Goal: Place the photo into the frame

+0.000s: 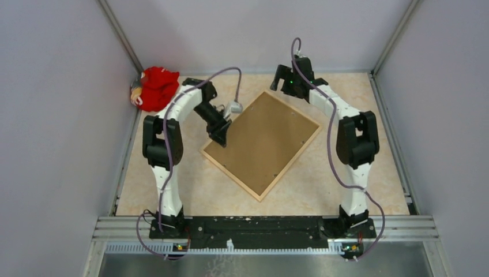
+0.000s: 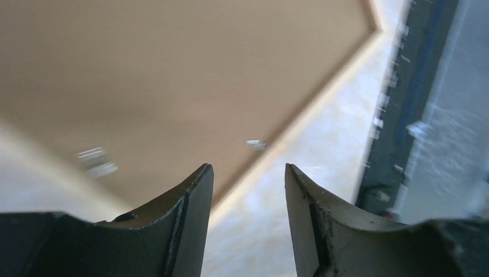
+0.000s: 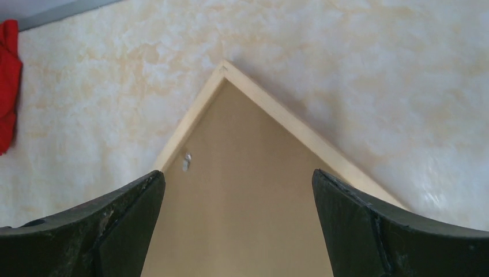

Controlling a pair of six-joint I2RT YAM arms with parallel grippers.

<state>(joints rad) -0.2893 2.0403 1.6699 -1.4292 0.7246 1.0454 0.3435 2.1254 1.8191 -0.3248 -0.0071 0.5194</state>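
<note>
Frame (image 1: 232, 175): lies flat on the bench (image 1: 369, 104), back side up. It sits right below the left pincer (image 2: 247, 167) and reaches away from it to the right pincer (image 3: 236, 173).
Backing board (image 1: 265, 143): brown, seated inside the wooden rim and filling it. Small metal tabs (image 3: 186, 162) show near its edge.
Photo: not in view; whether it lies beneath the board cannot be told.
Left pincer: jaws apart, nothing between them. It is low over the frame's nearer left corner, with the rim crossing beneath the gap. There is no contact, though this view is blurred.
Right pincer: jaws spread wide, empty. It is above the far corner, which points away from the gap between the fingers.
Why so: the frame is probably face-down because the back is where print and board go in. One pincer at each end of a long edge looks suited to pressing the board or working the tabs.
Long axis: diagonal on the bench, roughly along the line from left pincer to right pincer. The short ends face near-left and far-right.
Red cloth (image 1: 155, 88): well beyond the left pincer, in the far corner, apart from the frame.
</note>
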